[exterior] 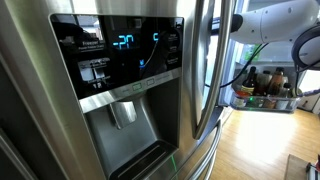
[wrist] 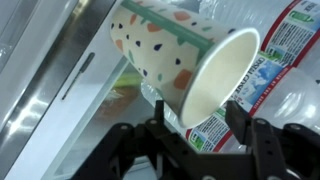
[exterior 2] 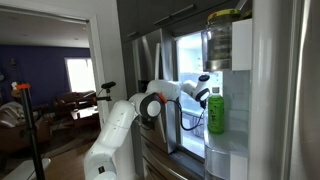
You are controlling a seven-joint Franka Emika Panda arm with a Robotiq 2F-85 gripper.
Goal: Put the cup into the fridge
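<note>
- Gripper (wrist: 197,108), cut off by the lower frame edge in the wrist view, is releasing the cup (wrist: 165,50) near its rim from between both fingers (wrist: 155,105).
- Cup lies tilted, mouth toward the lower right; it is speckled, with a green band along its side.
- Bottles (wrist: 285,50) at the right edge are partly hidden by the cup; their red and blue-green labels read "Crystal Geyser".
- Fridge (exterior 2: 190,60) stands open in an exterior view; the arm (exterior 2: 120,125) reaches into its lit interior beside a green bottle (exterior 2: 215,112). The cup cannot be made out there.
- Black panel (exterior: 120,50), upper left of an exterior view: the blue digits look like "-20"; the smaller captions are illegible.
</note>
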